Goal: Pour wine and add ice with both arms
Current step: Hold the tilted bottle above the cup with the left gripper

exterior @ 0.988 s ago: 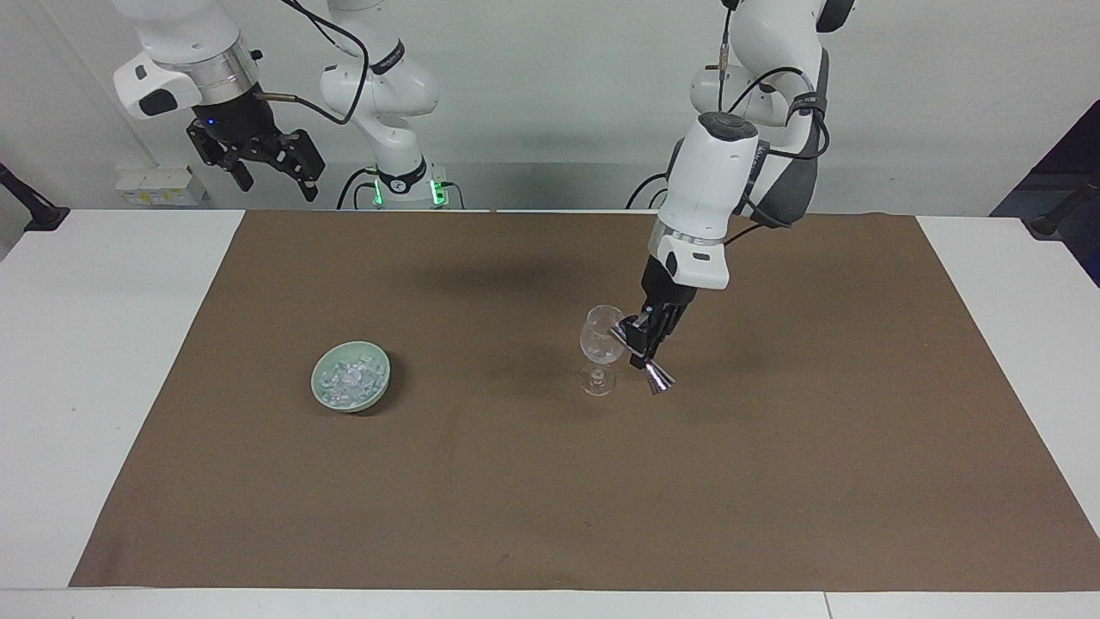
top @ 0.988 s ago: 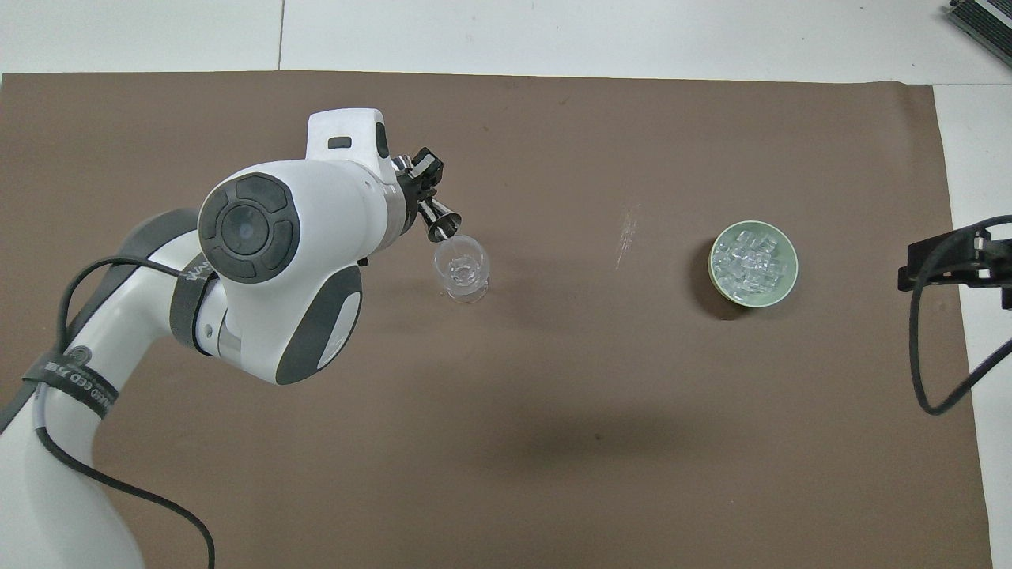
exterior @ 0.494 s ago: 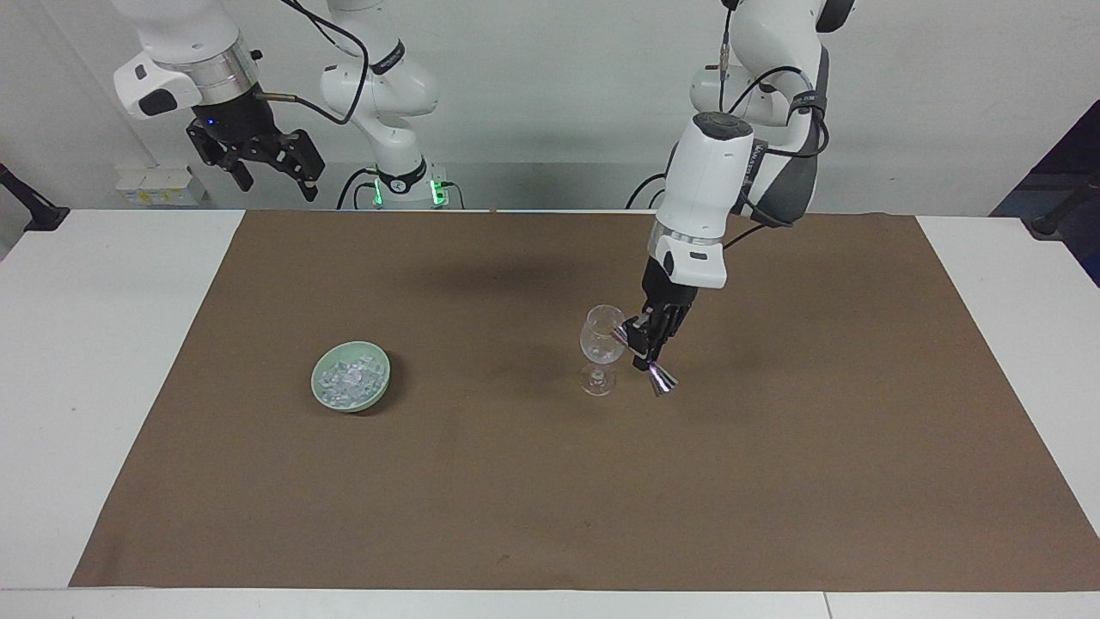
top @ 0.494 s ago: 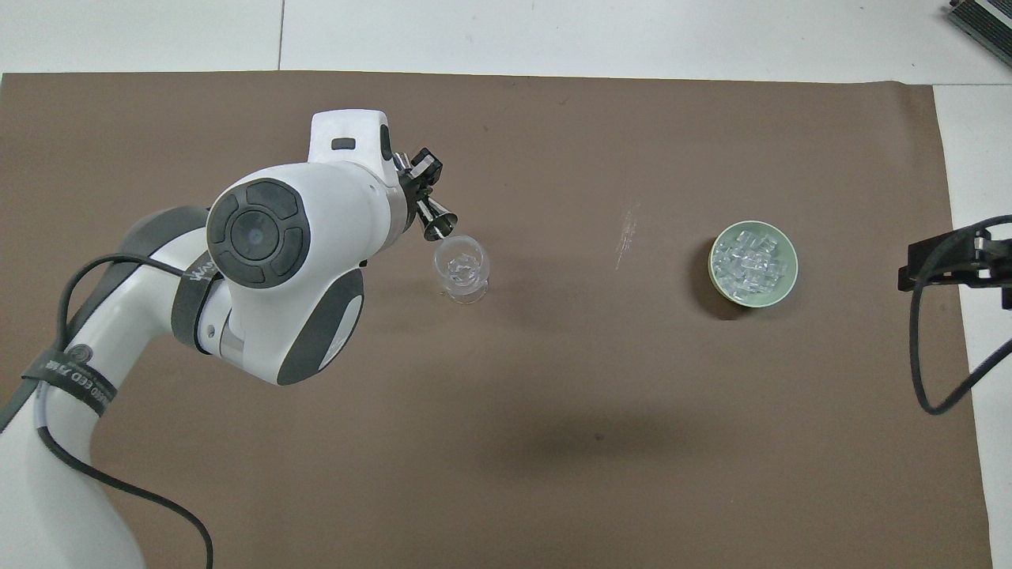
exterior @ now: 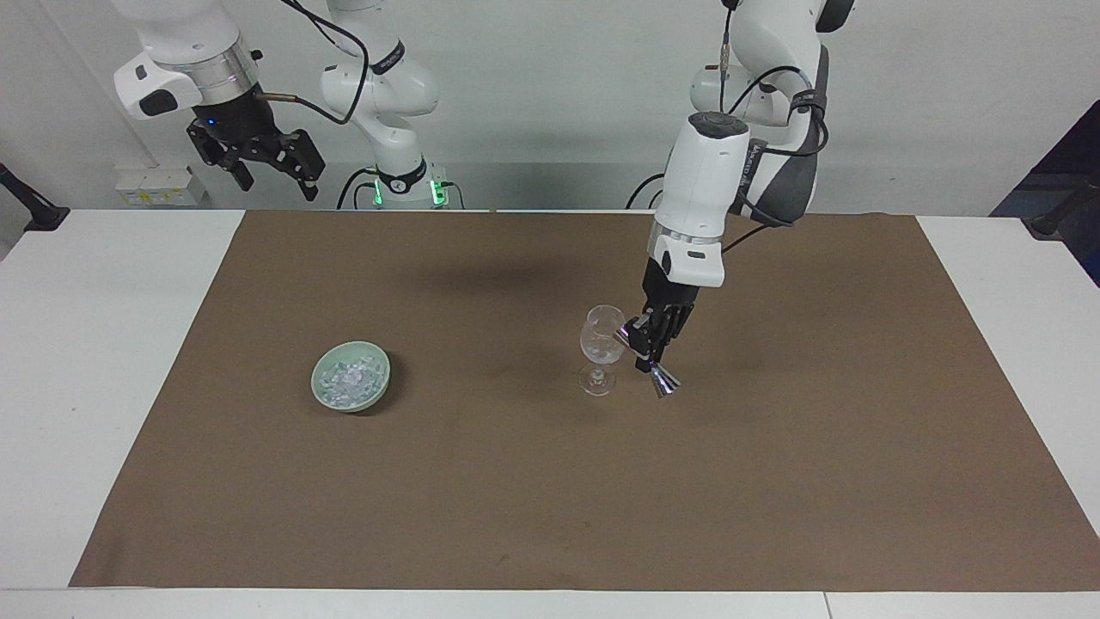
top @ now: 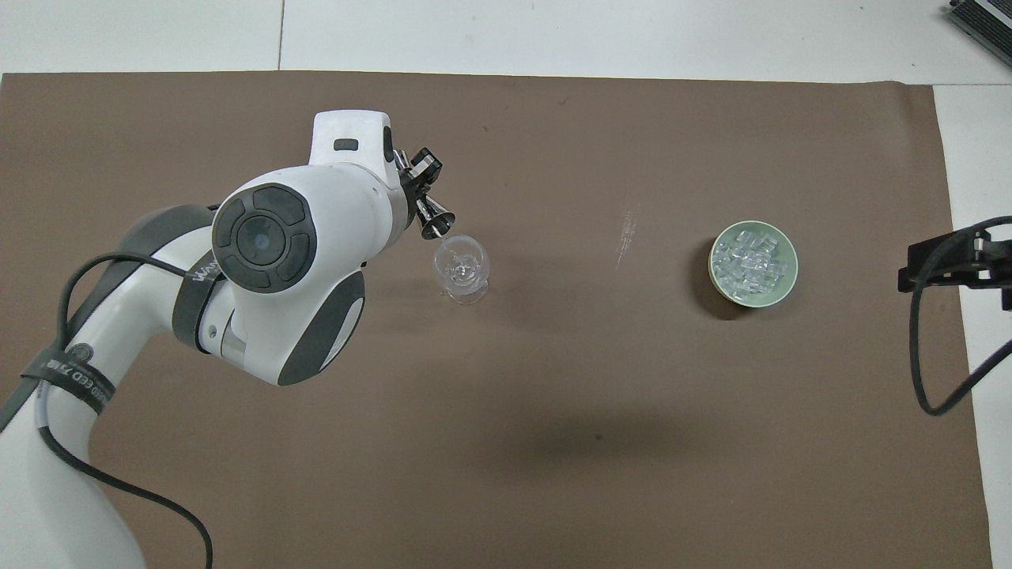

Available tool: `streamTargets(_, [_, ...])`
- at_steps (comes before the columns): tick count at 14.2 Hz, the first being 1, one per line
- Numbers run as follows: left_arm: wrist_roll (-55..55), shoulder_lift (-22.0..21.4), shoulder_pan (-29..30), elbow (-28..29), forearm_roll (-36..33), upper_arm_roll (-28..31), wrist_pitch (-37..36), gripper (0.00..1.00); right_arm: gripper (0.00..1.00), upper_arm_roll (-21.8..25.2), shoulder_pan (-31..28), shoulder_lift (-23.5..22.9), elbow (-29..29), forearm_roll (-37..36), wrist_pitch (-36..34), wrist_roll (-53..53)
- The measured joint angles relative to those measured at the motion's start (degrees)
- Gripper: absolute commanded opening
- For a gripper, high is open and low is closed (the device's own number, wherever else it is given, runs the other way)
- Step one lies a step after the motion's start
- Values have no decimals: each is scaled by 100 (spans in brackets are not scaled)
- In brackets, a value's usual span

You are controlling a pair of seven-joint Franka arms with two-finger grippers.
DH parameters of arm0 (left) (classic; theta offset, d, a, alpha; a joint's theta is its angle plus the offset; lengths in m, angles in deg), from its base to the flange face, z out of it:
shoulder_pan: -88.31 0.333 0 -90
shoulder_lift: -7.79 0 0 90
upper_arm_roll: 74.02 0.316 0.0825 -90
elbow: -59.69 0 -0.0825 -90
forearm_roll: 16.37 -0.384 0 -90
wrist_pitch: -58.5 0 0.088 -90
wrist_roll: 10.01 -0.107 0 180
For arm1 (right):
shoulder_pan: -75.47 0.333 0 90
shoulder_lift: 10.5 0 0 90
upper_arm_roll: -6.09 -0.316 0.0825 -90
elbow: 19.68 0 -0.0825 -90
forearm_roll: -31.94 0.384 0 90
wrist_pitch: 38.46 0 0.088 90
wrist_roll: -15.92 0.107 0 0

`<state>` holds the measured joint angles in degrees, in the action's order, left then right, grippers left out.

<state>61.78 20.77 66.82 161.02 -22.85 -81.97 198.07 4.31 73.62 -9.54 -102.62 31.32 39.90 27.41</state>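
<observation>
The left gripper (exterior: 650, 340) hangs low over the brown mat (exterior: 550, 481), clamped on a small steel jigger (exterior: 661, 380). The jigger is tilted, one cone at the rim of the wine glass (exterior: 601, 348) and the other cone pointing away from the glass. Seen from overhead, the left gripper (top: 417, 190) sits at about 11 o'clock from the glass (top: 461, 267), and the jigger (top: 433, 221) slants from the fingers toward the glass, its lower mouth just at the rim. The glass stands upright on the mat, near the middle of the table; whether anything is in it cannot be told.

The ice (exterior: 349, 380) lies heaped in a pale green bowl (exterior: 351, 404), which rests on the mat toward the right arm's end of the table. Overhead, the bowl (top: 783, 292) is at 3 o'clock from the glass and well apart from it, the ice (top: 751, 262) filling most of its hollow.

The right gripper (exterior: 271, 176) waits high in the air about midway between the table's front and back, at the right arm's end, its fingers spread and holding nothing. Overhead, only a part of it (top: 941, 265) shows, at 3 o'clock from the bowl, over the white table (top: 980, 142) just off the mat's edge.
</observation>
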Motion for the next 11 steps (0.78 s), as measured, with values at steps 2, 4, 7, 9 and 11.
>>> streamTargets(2, [0,0,-1,1,-38,0,12,0,100,0,0,0,0,0,0,0])
streamTargets(4, [0,0,-1,1,-97,0,26,0,100,0,0,0,0,0,0,0])
streamTargets(7, [0,0,-6,3,-145,0,32,0,100,0,0,0,0,0,0,0])
streamTargets(9, [15,0,-9,4,-230,0,36,0,100,0,0,0,0,0,0,0])
streamTargets(11, [158,0,-9,4,-246,-2,71,0,100,0,0,0,0,0,0,0])
